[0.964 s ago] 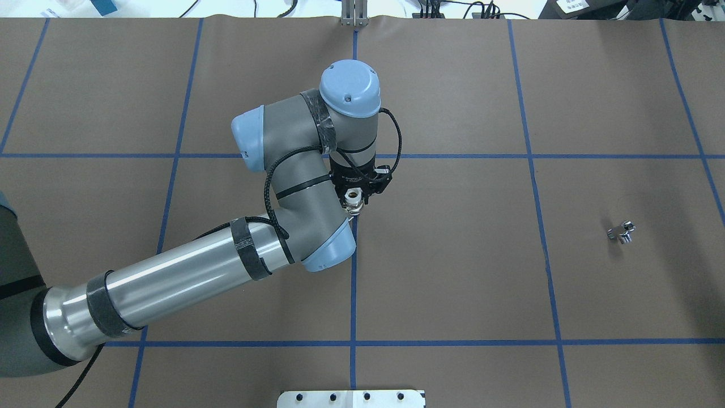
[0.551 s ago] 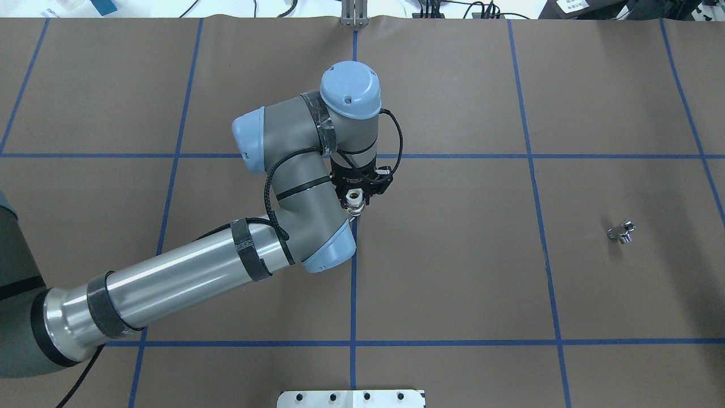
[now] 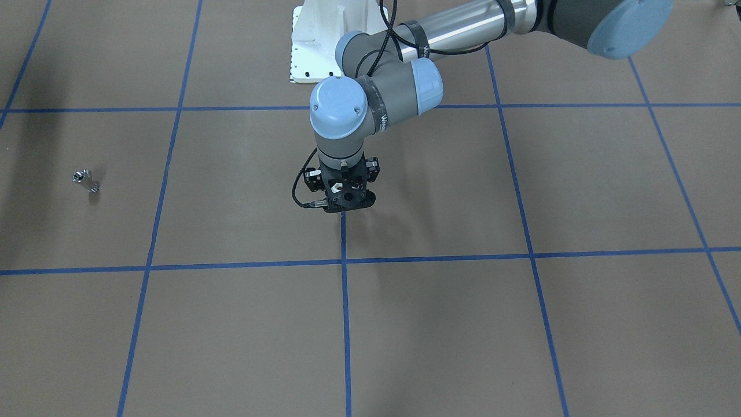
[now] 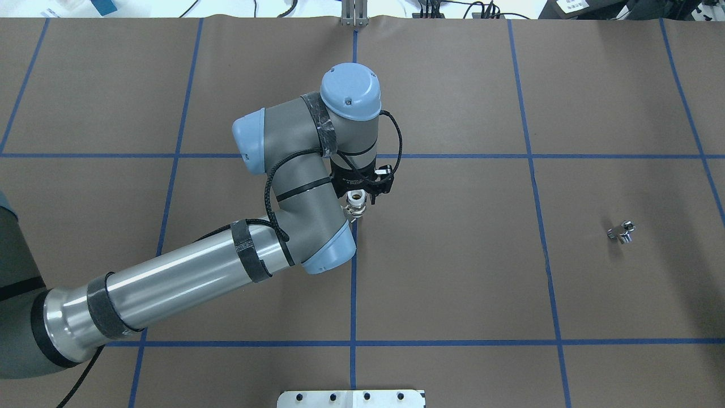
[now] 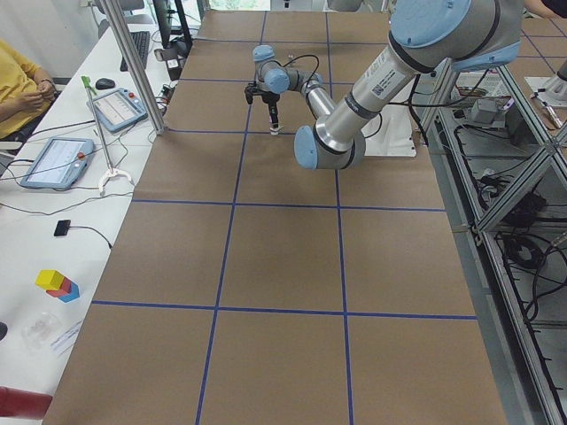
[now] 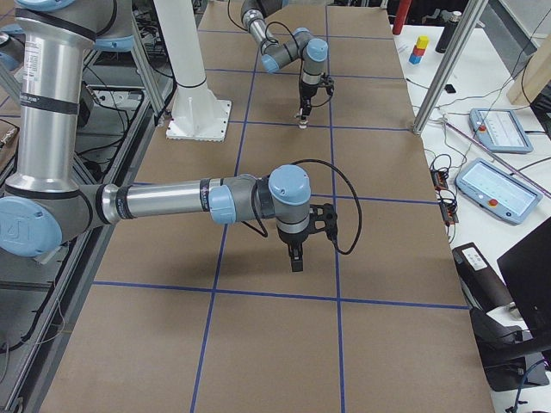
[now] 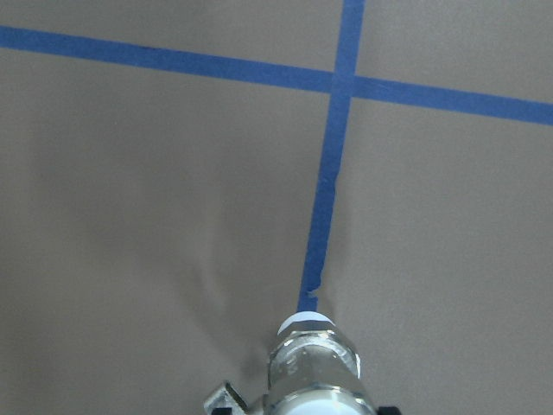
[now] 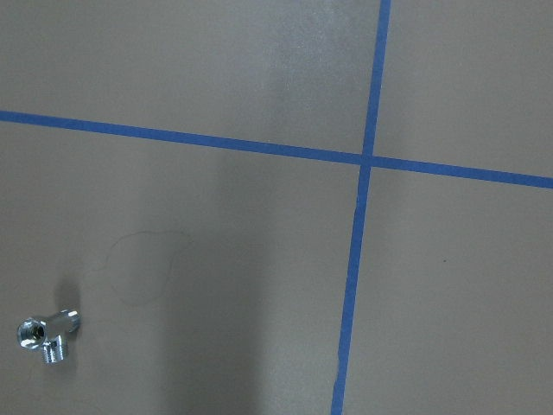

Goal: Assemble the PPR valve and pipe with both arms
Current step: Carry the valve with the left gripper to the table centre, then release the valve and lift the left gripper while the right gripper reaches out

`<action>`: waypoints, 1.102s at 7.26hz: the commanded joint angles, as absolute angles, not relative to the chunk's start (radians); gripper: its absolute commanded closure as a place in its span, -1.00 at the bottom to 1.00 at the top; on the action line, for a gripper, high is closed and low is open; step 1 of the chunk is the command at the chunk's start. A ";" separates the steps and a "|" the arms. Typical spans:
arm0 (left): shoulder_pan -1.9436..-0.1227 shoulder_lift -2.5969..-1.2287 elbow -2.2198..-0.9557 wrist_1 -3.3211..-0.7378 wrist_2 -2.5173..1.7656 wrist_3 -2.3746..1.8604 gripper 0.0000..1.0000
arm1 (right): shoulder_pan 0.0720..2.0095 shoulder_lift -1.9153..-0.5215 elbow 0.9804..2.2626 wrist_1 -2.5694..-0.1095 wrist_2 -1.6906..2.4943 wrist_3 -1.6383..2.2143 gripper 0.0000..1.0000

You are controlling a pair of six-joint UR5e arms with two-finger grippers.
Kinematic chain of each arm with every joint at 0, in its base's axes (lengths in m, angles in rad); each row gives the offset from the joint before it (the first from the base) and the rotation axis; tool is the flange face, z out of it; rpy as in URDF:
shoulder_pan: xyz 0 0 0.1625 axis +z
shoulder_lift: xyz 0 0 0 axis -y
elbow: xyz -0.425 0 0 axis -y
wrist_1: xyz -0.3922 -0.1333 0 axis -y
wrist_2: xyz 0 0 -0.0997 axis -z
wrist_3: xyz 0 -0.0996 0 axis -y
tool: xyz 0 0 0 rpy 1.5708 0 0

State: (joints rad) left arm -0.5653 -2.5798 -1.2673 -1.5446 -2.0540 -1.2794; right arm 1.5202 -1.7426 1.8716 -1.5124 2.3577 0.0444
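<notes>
Two parts sit well apart. Your left fingers (image 3: 340, 205) are letting go of the small white plastic PPR valve (image 4: 355, 202) with silver metal bands. It is upright below them, its lower end over a strip of blue tape (image 7: 321, 216) on the brown tabletop (image 4: 453, 272); you cannot tell from these views whether that end touches down. The tiny shiny silver metal pipe (image 4: 621, 232) lies on its side, well off to the robot's right of those fingers, alone on the tabletop. Your right fingers (image 6: 295, 260) show only in a side view, so you cannot tell whether they are spread or pressed together. Their wrist camera has the pipe low and off to one side, so they are likely not yet over it. Expect the pipe to be hard, light and slippery, apt to skid or roll when nudged. Take it across its straight body, behind the flared end, leaving the mating end free. The valve should be stiff and light too, and smooth on the plastic. The present hold is being released; make sure the side lever (image 7: 223, 399) is clear of the fingers and the lower end is free for joining.
</notes>
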 commanded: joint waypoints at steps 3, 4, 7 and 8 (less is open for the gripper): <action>-0.647 -2.530 -1.470 -1.485 -2.118 -1.276 -0.98 | 1.517 -1.737 1.874 -1.511 2.359 0.052 -1.00; -0.666 -2.420 -1.614 -1.480 -2.126 -1.263 -0.99 | 1.505 -1.717 1.876 -1.509 2.365 0.114 -1.00; -0.756 -2.154 -1.943 -1.334 -2.126 -0.873 -1.00 | 1.384 -1.677 1.902 -1.464 2.387 0.333 -1.00; -0.809 -2.116 -1.989 -1.275 -2.128 -0.771 -1.00 | 1.300 -1.677 1.904 -1.400 2.372 0.448 -1.00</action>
